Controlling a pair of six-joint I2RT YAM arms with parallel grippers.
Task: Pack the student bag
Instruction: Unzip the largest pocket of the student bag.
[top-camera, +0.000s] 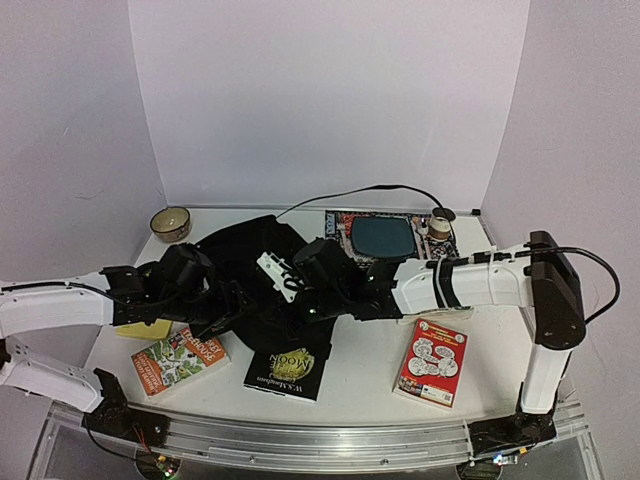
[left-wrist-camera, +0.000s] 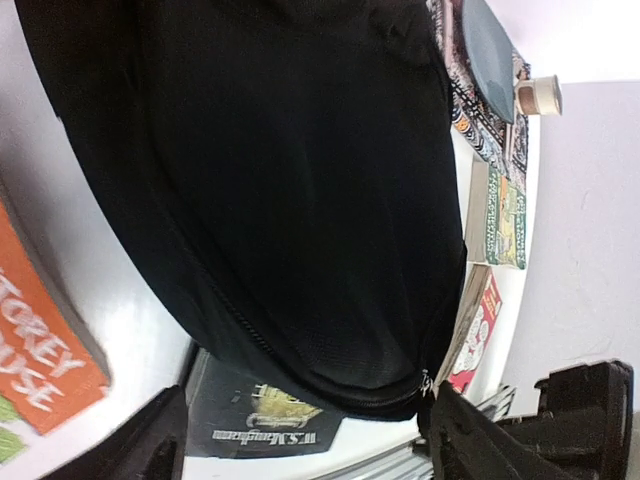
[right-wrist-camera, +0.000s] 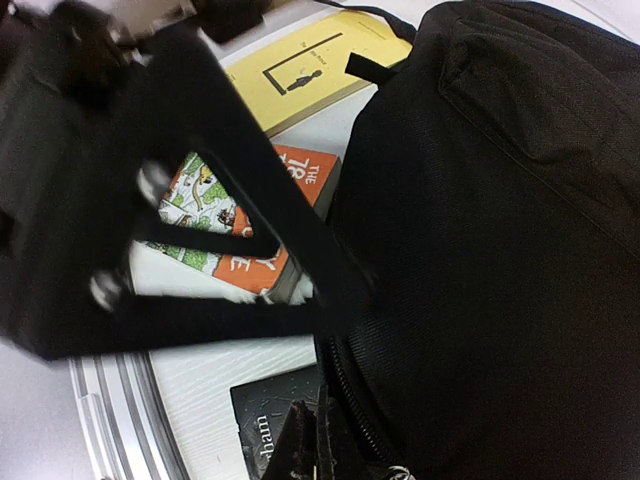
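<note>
- Student bag (top-camera: 245, 250) is laid flat at centre of table (top-camera: 365, 355).
- Left gripper (left-wrist-camera: 300, 420) is spread wide over it, nothing clamped.
- Right gripper (right-wrist-camera: 315, 445) is pinched closed at the zipper; whether anything is held cannot be told.

Black book (top-camera: 290, 372) partly under student bag (top-camera: 235, 252), orange book (left-wrist-camera: 45, 360) cut by frame edge, left arm (right-wrist-camera: 170, 210) blurred

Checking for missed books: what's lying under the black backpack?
A black paperback pokes out from under the near edge of the backpack. Its far part and anything else beneath is covered.
</note>
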